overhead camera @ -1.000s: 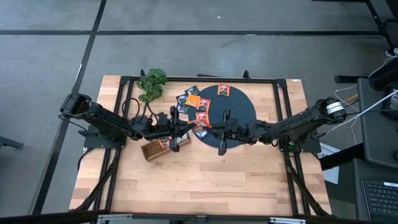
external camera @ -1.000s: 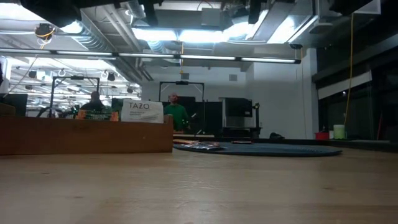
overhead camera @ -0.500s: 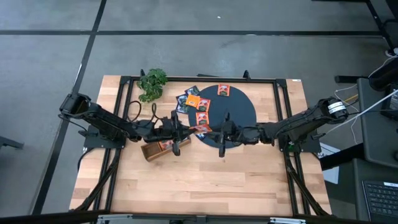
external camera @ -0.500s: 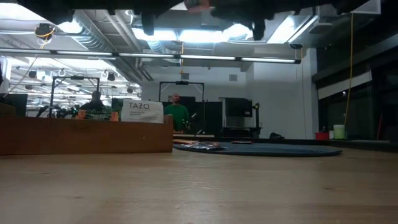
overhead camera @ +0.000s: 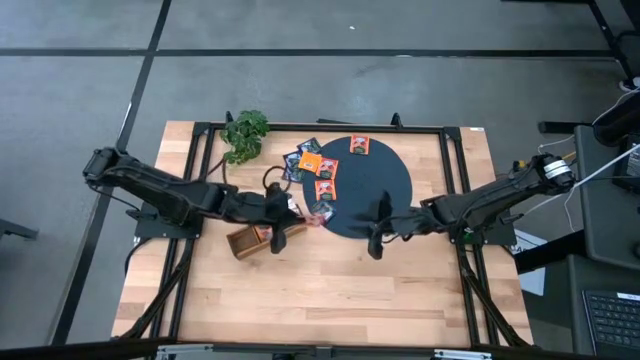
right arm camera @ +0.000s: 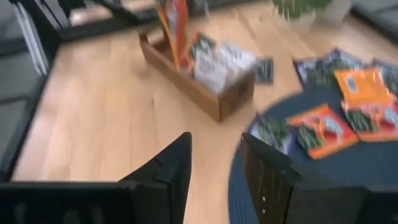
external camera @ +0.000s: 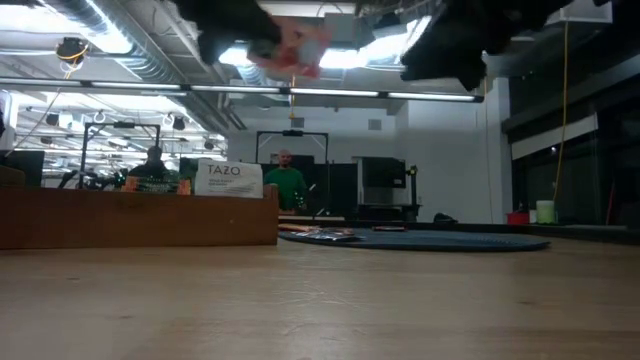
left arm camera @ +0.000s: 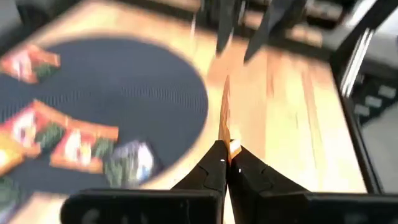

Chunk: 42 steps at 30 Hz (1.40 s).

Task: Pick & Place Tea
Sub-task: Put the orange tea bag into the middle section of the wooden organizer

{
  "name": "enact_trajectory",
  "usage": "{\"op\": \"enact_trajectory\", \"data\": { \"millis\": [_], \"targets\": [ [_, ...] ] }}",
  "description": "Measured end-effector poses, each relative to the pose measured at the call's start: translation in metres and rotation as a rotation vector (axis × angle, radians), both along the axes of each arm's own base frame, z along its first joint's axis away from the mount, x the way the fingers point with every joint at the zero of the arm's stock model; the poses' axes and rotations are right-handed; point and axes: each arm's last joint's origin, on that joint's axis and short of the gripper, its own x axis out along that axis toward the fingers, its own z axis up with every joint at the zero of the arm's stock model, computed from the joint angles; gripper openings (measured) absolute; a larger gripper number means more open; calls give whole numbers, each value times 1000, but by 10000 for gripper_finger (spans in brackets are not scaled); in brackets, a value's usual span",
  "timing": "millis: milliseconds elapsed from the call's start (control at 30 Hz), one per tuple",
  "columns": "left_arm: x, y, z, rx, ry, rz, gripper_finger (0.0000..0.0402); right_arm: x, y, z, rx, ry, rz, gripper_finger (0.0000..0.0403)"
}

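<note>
My left gripper (overhead camera: 300,214) is shut on an orange tea sachet (overhead camera: 318,213), in the air between the wooden tray (overhead camera: 250,240) and the dark disc (overhead camera: 385,190). In the left wrist view the sachet (left arm camera: 225,112) shows edge-on. Several more tea sachets (overhead camera: 326,188) lie flat on the disc's left part, and others stand in the tray (right arm camera: 214,65). My right gripper (right arm camera: 214,168) is open over the disc's near edge (overhead camera: 375,240), apart from the held sachet. My left gripper pinches one edge of the orange sachet (left arm camera: 227,140) between its two fingertips. The fingers come from the table's left, slanting a little downward. The sachet sticks out ahead of the fingertips, standing on edge, lifted clear of the table, tray and disc.
A green plant (overhead camera: 245,134) stands at the far left of the table. The black frame rails (overhead camera: 455,150) run along the table's sides. Bare wood (overhead camera: 330,290) lies toward the near edge. People show in the room behind (external camera: 285,185).
My right gripper has drawn back from the sachet toward the table's right and near edges, and the sachet stays with my left gripper. Both grippers have tipped down from about level to slanting downward. In the low view they and the sachet now hang into sight.
</note>
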Motion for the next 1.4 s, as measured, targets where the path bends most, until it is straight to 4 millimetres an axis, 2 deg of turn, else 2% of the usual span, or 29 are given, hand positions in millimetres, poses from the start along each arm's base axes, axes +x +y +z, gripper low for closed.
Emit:
{"op": "enact_trajectory", "data": {
  "millis": [300, 467, 700, 833, 1000, 1133, 1400],
  "targets": [
    [-13, -1, 15, -180, 257, -14, 3, -18, -3, -22, 35, 262, -88, 140],
    [-15, 4, 10, -314, 355, -30, 3, -23, -5, -26, 45, 321, -120, 140],
    [-9, 15, -11, -409, 535, -24, 3, -23, -5, -26, 44, 326, -122, 140],
    [-7, 18, -18, -418, 635, -31, 3, -23, -5, -26, 43, 326, -122, 140],
    [-11, 25, -11, -353, 788, 43, 3, -23, -5, -26, 43, 327, -121, 140],
    [-9, 32, -12, -344, 848, 48, 3, -23, -5, -26, 42, 328, -121, 140],
    [0, 50, -35, -334, 987, 49, 3, -24, -5, -27, 36, 326, -126, 140]
  ]
}}
